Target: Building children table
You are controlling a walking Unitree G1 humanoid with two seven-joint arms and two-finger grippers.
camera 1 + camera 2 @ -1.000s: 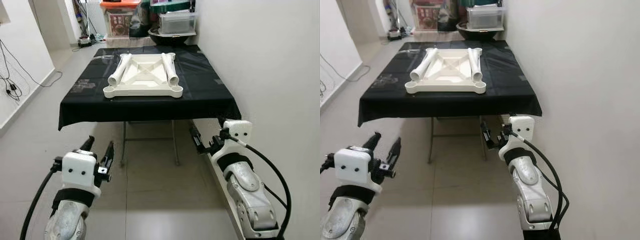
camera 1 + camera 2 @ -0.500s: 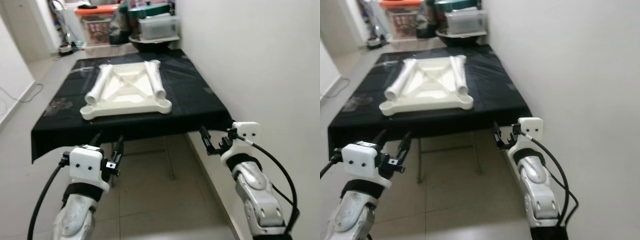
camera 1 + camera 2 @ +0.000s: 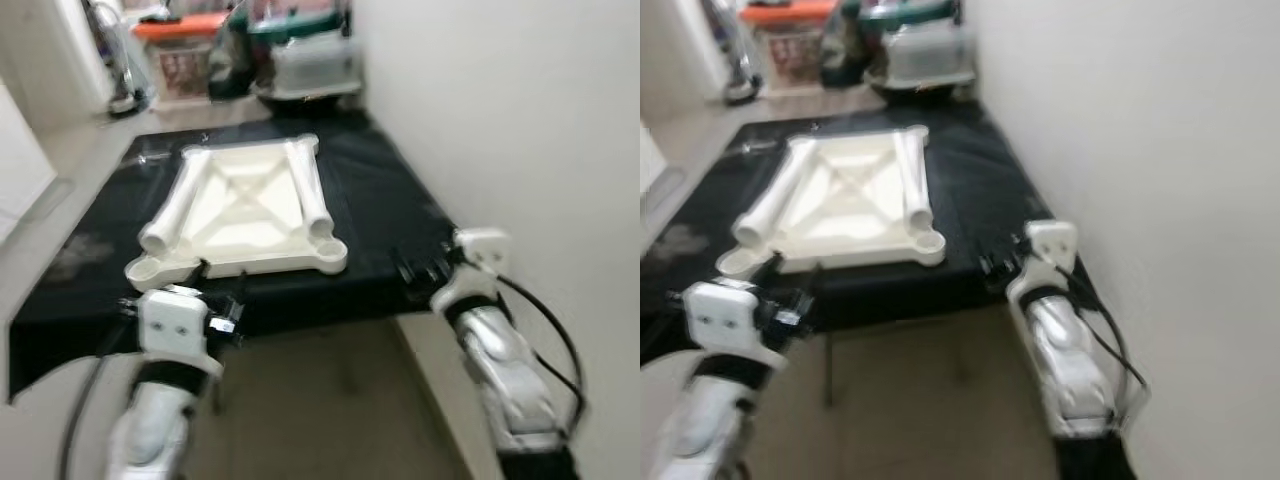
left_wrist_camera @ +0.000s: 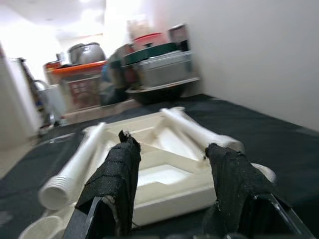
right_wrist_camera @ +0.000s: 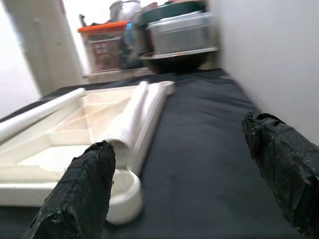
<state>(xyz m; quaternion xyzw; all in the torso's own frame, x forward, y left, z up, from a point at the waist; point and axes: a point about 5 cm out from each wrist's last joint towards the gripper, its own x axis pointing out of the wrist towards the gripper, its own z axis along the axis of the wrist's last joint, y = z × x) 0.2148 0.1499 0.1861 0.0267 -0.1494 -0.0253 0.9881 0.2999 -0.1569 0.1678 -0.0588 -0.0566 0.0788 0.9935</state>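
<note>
Head camera: the white tabletop (image 3: 245,215) lies upside down on the black-draped table (image 3: 390,210), two loose legs (image 3: 312,190) resting across it. The left gripper (image 3: 222,318) and right gripper (image 3: 418,268) hover at the table's near edge.

Left wrist: fingers (image 4: 115,185) parted, empty, facing the tabletop's near rim.

Right wrist: fingers (image 5: 82,191) spread wide, empty. Rigid, light, slick plastic by the look of it; grab a leg mid-tube.
</note>
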